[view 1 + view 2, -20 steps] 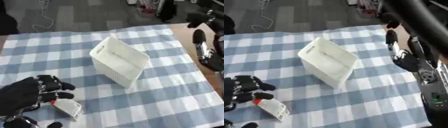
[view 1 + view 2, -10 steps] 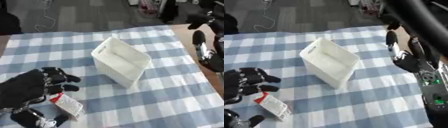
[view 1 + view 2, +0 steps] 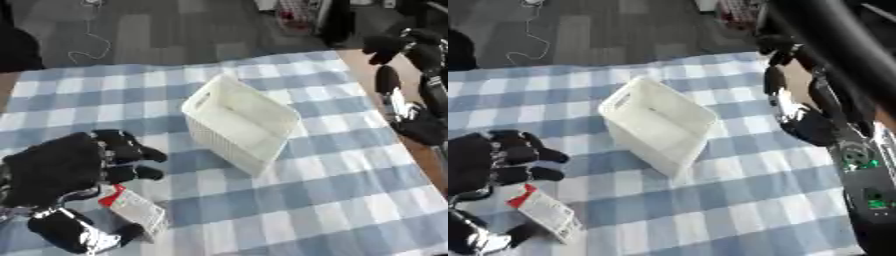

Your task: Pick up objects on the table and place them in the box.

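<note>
A white slatted box (image 3: 241, 122) stands askew in the middle of the blue-and-white checked cloth (image 3: 332, 190), with nothing showing inside it. At the lower left my black left hand (image 3: 61, 167) has its fingers open over a white packet with a red end (image 3: 133, 209). The thumb (image 3: 74, 232) hangs beside the packet's near side. The packet tilts, and its far end shows below the fingers. My right hand (image 3: 798, 120) hangs over the table's right edge, fingers fairly straight, holding nothing, well clear of the box.
The bare brown table edge (image 3: 372, 62) shows to the right of the cloth. My right arm (image 3: 859, 165) fills the right side of the right eye view. Dark floor with a white cable (image 3: 96, 45) lies beyond the table.
My left hand has moved only slightly, with the packet under its fingers. The box has not moved, and the right hand has moved slightly toward it.
</note>
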Controlling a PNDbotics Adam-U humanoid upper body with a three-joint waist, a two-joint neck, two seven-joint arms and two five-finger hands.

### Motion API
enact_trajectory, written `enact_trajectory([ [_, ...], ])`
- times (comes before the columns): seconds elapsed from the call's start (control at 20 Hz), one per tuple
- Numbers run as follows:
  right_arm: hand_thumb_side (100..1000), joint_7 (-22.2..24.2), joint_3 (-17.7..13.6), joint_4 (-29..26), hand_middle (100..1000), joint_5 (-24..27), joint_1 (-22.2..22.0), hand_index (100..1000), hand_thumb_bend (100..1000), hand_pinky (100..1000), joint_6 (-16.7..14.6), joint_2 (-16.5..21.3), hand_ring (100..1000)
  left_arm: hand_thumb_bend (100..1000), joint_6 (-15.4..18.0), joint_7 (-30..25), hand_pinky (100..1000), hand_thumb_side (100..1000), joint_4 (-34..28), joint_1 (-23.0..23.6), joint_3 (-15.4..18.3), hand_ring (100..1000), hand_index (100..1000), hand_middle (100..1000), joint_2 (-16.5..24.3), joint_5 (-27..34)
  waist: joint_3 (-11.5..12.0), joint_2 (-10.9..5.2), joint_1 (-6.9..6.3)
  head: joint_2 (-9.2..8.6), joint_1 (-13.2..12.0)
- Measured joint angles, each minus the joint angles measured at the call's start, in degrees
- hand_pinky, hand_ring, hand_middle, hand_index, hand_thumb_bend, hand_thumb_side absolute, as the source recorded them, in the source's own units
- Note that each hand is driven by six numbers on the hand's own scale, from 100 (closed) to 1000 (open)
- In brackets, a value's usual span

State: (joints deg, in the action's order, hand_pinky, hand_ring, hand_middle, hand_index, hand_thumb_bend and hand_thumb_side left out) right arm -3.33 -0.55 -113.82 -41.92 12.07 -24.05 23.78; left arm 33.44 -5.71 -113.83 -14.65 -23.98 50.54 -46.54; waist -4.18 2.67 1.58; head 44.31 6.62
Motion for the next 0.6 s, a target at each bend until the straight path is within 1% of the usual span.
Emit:
enact_trajectory([
  [0.05,966,0.27,0.15,0.0,603,0.0,0.01,802,100,455,-0.01,0.0,507,215,0.44,-1.1,722,976,0.0,-0.02,-0.37,718,816,795,0.57,0.28,-0.12,0.01,-0.01,0.0,0.02],
  [0.1,963,0.52,0.18,0.0,603,0.0,0.01,803,100,455,-0.02,0.0,507,281,0.91,-2.38,759,942,0.0,-0.02,-0.71,740,822,802,1.05,0.6,-0.25,0.03,-0.01,0.0,0.09],
  [0.15,963,0.7,0.19,0.0,603,0.02,0.02,803,100,455,0.01,0.0,507,297,1.42,-3.84,775,933,0.0,-0.02,-1.01,749,823,805,1.55,0.78,-0.31,0.06,-0.02,0.0,0.26],
  [0.35,962,1.15,0.21,0.0,604,0.1,0.04,804,100,455,0.01,0.0,507,417,3.65,-10.17,860,877,0.0,0.06,-1.49,797,829,825,3.69,0.71,-0.39,0.1,-0.06,0.0,0.51],
  [0.45,962,1.29,0.22,0.0,605,0.17,0.05,806,100,456,-0.04,0.0,508,444,4.83,-12.68,890,872,0.0,0.25,-1.47,818,838,838,4.69,-0.06,-0.46,0.1,-0.11,0.0,0.69],
  [0.5,962,1.34,0.22,0.0,605,0.25,0.05,806,100,456,-0.08,0.01,508,444,5.36,-13.57,910,876,0.0,0.5,-1.46,833,847,851,5.17,-0.79,-0.46,0.1,-0.16,0.0,0.79],
  [0.55,962,1.41,0.23,0.0,606,0.34,0.05,806,100,457,-0.13,0.01,508,442,5.77,-14.29,951,890,0.0,0.61,-1.42,862,866,882,5.62,-1.58,-0.46,0.1,-0.2,0.0,0.94],
  [0.6,963,1.45,0.26,0.0,606,0.42,0.05,806,100,457,-0.16,0.01,509,441,6.1,-14.81,963,894,-0.01,0.63,-1.26,871,871,889,5.98,-2.5,-0.46,0.1,-0.21,0.0,0.97],
])
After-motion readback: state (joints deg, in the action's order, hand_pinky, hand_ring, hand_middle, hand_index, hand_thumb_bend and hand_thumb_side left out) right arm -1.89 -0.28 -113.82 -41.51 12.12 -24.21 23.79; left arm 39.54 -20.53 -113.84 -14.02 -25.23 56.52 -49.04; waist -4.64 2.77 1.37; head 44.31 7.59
